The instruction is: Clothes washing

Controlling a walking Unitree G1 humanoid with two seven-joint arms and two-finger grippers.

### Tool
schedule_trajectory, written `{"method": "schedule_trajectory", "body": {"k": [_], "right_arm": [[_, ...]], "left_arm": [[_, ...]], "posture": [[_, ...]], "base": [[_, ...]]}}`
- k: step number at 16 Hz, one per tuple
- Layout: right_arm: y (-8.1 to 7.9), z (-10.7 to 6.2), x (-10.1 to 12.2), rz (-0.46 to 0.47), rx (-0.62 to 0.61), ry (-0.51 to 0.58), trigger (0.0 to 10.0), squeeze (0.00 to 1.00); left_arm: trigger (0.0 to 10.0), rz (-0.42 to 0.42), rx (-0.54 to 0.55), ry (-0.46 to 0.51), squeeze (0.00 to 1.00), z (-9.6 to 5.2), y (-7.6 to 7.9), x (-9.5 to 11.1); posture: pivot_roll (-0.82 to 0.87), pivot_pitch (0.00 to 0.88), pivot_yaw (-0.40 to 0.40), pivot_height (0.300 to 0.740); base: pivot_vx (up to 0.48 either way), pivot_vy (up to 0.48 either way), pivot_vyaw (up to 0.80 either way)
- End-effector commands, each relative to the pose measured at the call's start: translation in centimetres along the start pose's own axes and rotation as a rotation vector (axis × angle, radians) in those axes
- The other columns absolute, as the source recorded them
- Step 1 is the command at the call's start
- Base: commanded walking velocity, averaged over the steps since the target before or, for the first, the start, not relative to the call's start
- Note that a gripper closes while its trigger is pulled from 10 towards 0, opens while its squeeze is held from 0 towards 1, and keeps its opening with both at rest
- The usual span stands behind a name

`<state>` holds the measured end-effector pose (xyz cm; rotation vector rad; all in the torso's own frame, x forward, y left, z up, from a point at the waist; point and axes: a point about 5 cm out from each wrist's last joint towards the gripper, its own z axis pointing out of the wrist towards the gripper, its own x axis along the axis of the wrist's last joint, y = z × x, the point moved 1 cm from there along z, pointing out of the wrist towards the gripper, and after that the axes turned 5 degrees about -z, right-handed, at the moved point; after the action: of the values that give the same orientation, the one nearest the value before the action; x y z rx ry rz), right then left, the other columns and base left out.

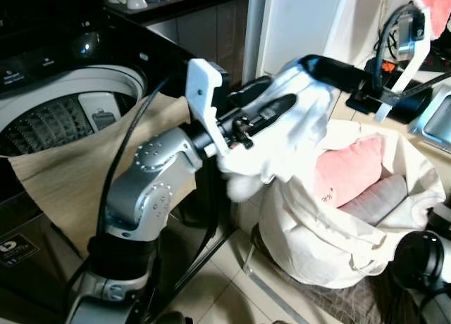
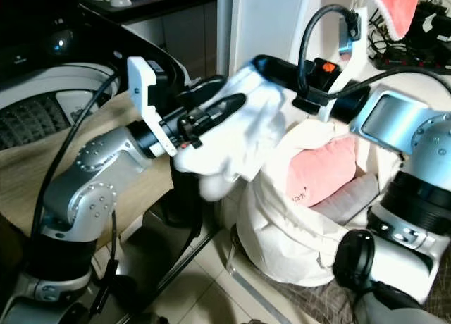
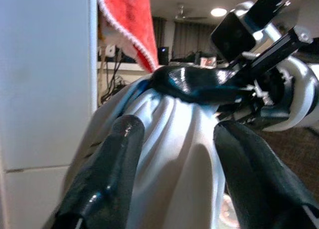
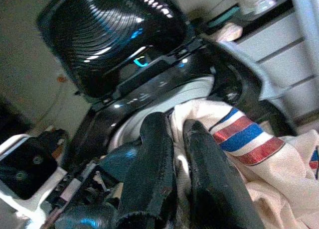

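Left eye view: top-loading washing machine (image 1: 70,91) with lid up at the robot's left, grey drum visible inside. Beige cloth (image 1: 77,176) draped over the machine's front rim and hanging down. White bunched garment (image 1: 292,137) held up in the air between the machine and a cream fabric laundry bag (image 1: 352,246) on the floor at the right. Left gripper (image 1: 271,113) pressed against the garment from the machine side, its black fingers lying along the cloth. Right gripper (image 1: 320,67) clamped on the garment's upper edge from the right. Inside the bag, a pink folded piece (image 1: 349,170) and a grey rolled piece (image 1: 377,197) side by side.

Right eye view: same arrangement; right silver arm (image 2: 409,134) reaching across above the bag, red cloth (image 2: 391,7) hanging at the upper right.

Left wrist view: two black fingers (image 3: 107,184) spread apart, white pleated fabric (image 3: 169,159) between them, not squeezed; the other gripper's black tip (image 3: 194,84) pinching the fabric just beyond.

Right wrist view: two black fingers (image 4: 152,174) closed tight together on a fold of the white garment, which carries blue and red stripes (image 4: 249,139); open washer lid (image 4: 114,35) and drum rim behind.
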<state>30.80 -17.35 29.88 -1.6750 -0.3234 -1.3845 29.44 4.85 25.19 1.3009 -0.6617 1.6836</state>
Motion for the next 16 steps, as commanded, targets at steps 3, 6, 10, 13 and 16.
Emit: {"method": "schedule_trajectory", "body": {"k": [3, 6, 10, 13, 16], "right_arm": [[-2.2, 0.2, 0.5, -0.032, 0.102, 0.031, 0.0, 0.0], [-2.7, 0.4, 0.5, -0.025, 0.131, 0.042, 0.0, 0.0], [-3.3, 0.4, 0.5, -0.028, 0.148, 0.049, 0.0, 0.0], [-3.4, 0.4, 0.4, -0.03, 0.142, 0.045, 0.0, 0.0], [-3.4, 0.5, 0.2, -0.026, 0.14, 0.048, 0.0, 0.0]], "left_arm": [[10.0, 0.021, -0.015, -0.028, 1.0, 0.2, 0.7, -0.4], [10.0, 0.046, 0.003, -0.084, 0.99, 0.3, 0.7, -1.9], [0.0, 0.065, 0.049, -0.09, 0.0, 0.8, 0.4, -2.4], [0.0, 0.038, 0.026, -0.072, 0.0, 0.6, 0.4, -2.1], [0.0, 0.028, 0.021, -0.071, 0.0, 0.4, 0.4, -2.1]], "posture": [[-0.12, 0.0, -0.003, 0.74], [-0.12, 0.0, -0.002, 0.74], [-0.13, 0.0, 0.001, 0.74], [-0.13, 0.0, 0.001, 0.74], [-0.13, 0.0, 0.001, 0.74]], "base": [[0.0, 0.0, 0.0], [0.0, 0.0, 0.0], [0.0, 0.0, 0.0], [0.0, 0.0, 0.0], [0.0, 0.0, 0.0]]}}
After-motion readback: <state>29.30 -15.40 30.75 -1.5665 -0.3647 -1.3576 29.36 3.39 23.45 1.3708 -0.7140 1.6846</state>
